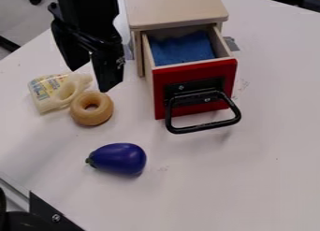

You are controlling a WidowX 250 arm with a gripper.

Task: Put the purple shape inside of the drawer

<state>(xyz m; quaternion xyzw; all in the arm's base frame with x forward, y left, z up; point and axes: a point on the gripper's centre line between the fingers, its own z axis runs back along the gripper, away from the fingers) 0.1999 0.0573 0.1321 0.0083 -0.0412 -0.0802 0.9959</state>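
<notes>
Camera view: black gripper (pixel 89 79) hangs in upper left, its fingers apart. Purple eggplant shape (pixel 119 158) lies on white table (pixel 250 178), outside of drawer (pixel 193 90), stem end pointing to left. Drawer has red front with black handle (pixel 204 128), stands pulled open from wooden cabinet (pixel 175 8), and blue cloth (pixel 182 50) is inside. Tan ring (pixel 92 117) lies just beside pale bottle (pixel 47 97).

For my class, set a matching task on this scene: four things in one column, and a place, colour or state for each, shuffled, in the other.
Column one
1. Toy eggplant
2. Drawer
3. Ring
4. Blue material

Column two
A. Tan, beside the handled bottle
B. Inside the wooden cabinet's open compartment
C. Purple, lying on the table
D. Red-fronted and pulled open

Pairs: 1-C, 2-D, 3-A, 4-B
</notes>
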